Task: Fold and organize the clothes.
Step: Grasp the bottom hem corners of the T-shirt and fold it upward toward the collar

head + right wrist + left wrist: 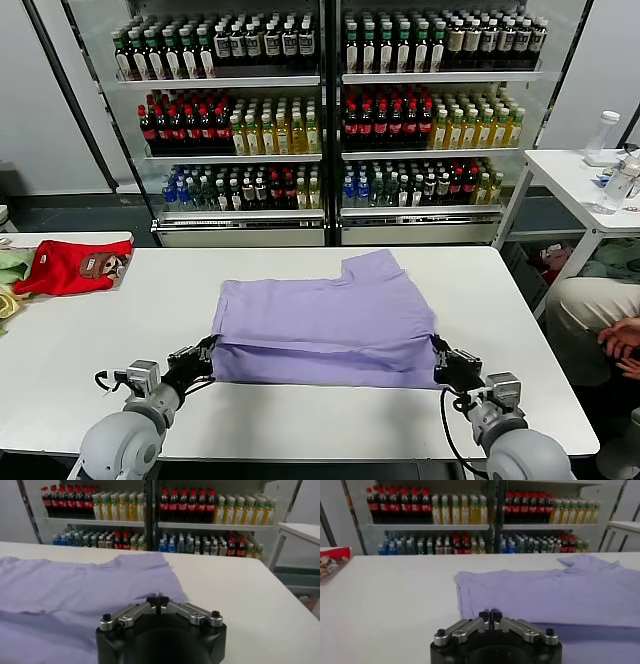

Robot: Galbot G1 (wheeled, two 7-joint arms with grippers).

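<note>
Head view: we hold the lavender T-shirt [325, 320], mid-table [100, 330], with left end effector [200, 357] and right end effector [444, 362] pinched shut on its near corners; judged best carried forward level, evenly.

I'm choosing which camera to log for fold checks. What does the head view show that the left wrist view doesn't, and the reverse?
Head only: the whole T-shirt, both grippers at its near corners, left gripper and right gripper, and the red garment entire. Left wrist only: the left gripper's fingertips shut together at the hem. Both: shirt, white table, drink shelves.
</note>
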